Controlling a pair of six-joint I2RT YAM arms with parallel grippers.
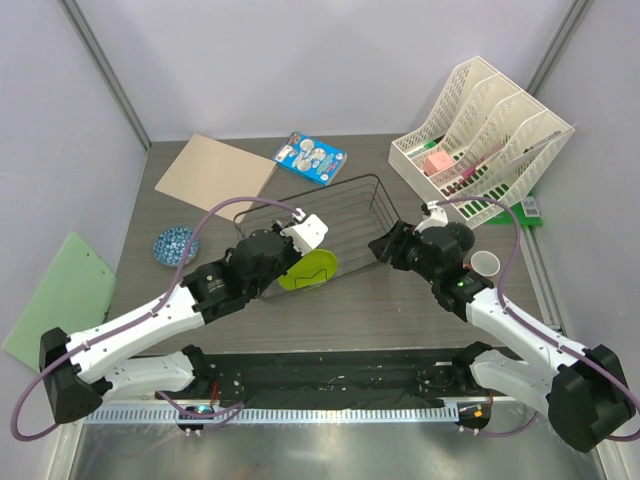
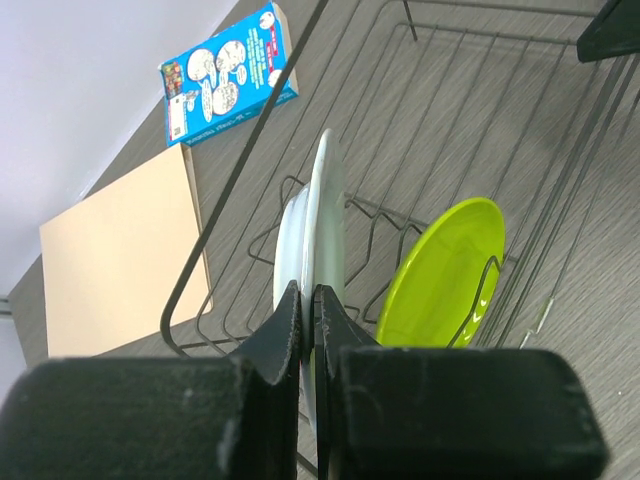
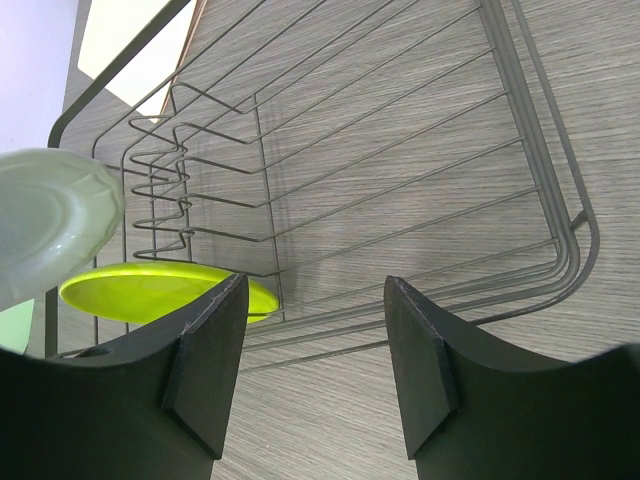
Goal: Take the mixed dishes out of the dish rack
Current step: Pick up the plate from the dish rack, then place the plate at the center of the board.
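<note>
The dish rack (image 1: 345,205) is a dark wire basket in the middle of the table. My left gripper (image 1: 298,236) is shut on the rim of the white plate (image 2: 322,210), which stands on edge over the rack's left end. My left gripper (image 2: 309,300) pinches it from the near side. The lime-green plate (image 1: 310,268) leans among the wire prongs beside it, also in the left wrist view (image 2: 445,275). My right gripper (image 1: 385,246) hangs open and empty at the rack's right end (image 3: 560,235). A blue speckled bowl (image 1: 175,245) and a pale cup (image 1: 485,264) rest on the table.
A blue snack packet (image 1: 311,157) and a tan board (image 1: 215,173) lie behind the rack. A white slotted file organiser (image 1: 485,135) stands at the back right. A green clipboard (image 1: 60,295) lies at the left edge.
</note>
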